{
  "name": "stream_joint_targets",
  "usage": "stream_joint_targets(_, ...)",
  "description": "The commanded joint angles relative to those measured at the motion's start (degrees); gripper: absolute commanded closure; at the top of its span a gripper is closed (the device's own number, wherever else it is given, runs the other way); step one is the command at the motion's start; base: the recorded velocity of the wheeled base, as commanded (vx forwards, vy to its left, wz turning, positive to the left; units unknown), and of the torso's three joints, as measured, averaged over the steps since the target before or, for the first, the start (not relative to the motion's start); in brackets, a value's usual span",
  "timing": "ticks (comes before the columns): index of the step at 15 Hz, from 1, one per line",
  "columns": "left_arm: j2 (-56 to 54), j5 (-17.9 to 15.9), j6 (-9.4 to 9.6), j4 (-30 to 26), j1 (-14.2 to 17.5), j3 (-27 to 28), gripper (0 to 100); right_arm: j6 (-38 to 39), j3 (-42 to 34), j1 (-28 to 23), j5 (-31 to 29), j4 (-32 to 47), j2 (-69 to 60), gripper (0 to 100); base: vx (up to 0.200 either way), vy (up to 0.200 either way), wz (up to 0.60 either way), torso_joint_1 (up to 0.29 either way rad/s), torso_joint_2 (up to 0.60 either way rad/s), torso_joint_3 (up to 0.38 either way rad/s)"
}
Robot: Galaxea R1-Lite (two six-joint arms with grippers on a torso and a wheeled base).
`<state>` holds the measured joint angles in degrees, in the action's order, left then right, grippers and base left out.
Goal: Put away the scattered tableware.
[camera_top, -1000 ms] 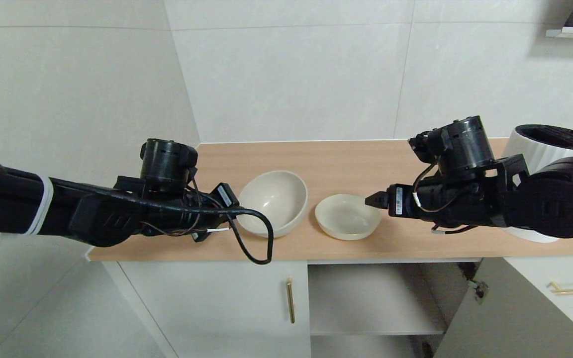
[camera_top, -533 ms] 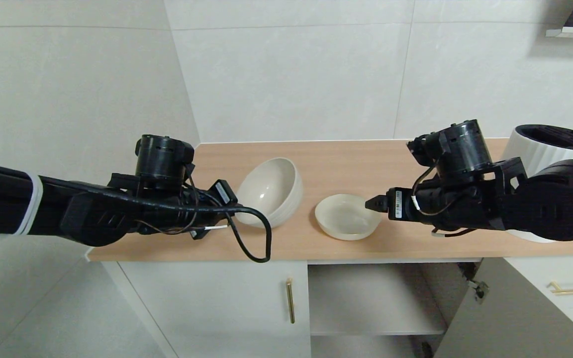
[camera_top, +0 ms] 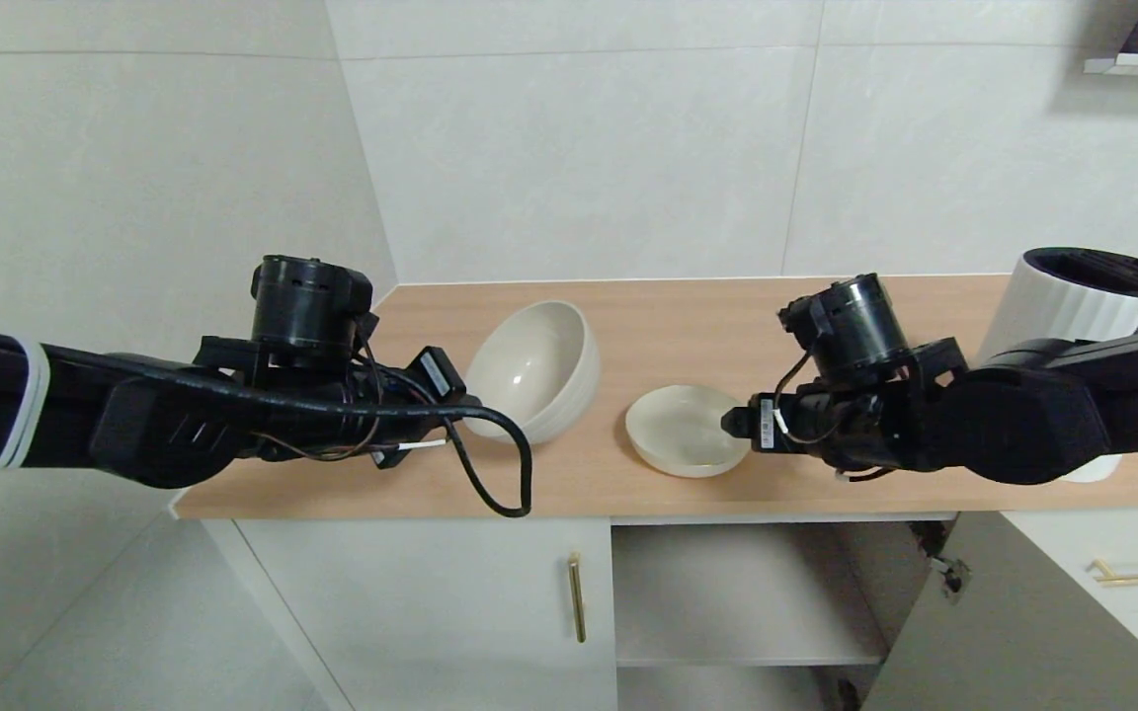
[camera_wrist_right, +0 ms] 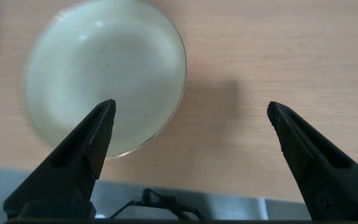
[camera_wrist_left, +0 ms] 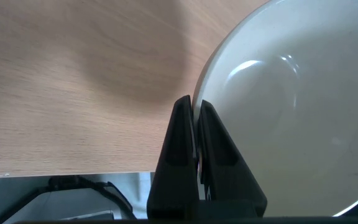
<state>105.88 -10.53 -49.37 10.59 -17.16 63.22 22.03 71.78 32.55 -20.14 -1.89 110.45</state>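
— What sort of place is it?
— It is a home kitchen. A wooden countertop (camera_top: 688,316) runs beneath the left gripper (camera_wrist_left: 193,109) and the right gripper (camera_top: 730,423), and pale wall tiles (camera_top: 579,148) rise beyond them.
— What else points that way?
— White cabinets stand under the counter. A closed door with a brass handle (camera_top: 577,596) is below the left gripper, and an open cupboard with a shelf (camera_top: 737,602) is below the right one. There is tableware too: a deep bowl (camera_top: 539,370) at the left gripper's tip and a shallow bowl (camera_top: 683,430) at the right gripper's tip.
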Motion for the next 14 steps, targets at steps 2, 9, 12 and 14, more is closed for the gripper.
stream_joint_targets(2, -0.2, 0.0, -0.02, 0.0, 0.0, 0.0, 100, 0.2, 1.3, 1.0, -1.7, -0.3, 3.9, 0, 0.000, 0.000, 0.00, 0.000, 0.00, 0.000)
stream_joint_targets(9, -0.2, 0.0, 0.07, 0.0, 0.0, -0.3, 100, 2.9, 4.8, 1.0, -4.5, -0.6, 6.6, 0, 0.000, 0.000, 0.00, 0.000, 0.00, 0.000)
stream_joint_targets(12, -0.2, 0.0, 0.07, 0.0, 0.0, -0.3, 100, 3.2, 5.0, 1.0, -4.6, -0.7, 6.8, 0, 0.000, 0.000, 0.00, 0.000, 0.00, 0.000)
stream_joint_targets(14, -0.2, 0.0, 0.07, 0.0, 0.0, -0.2, 100, 3.2, 5.3, 1.0, -4.6, -0.7, 7.2, 0, 0.000, 0.000, 0.00, 0.000, 0.00, 0.000)
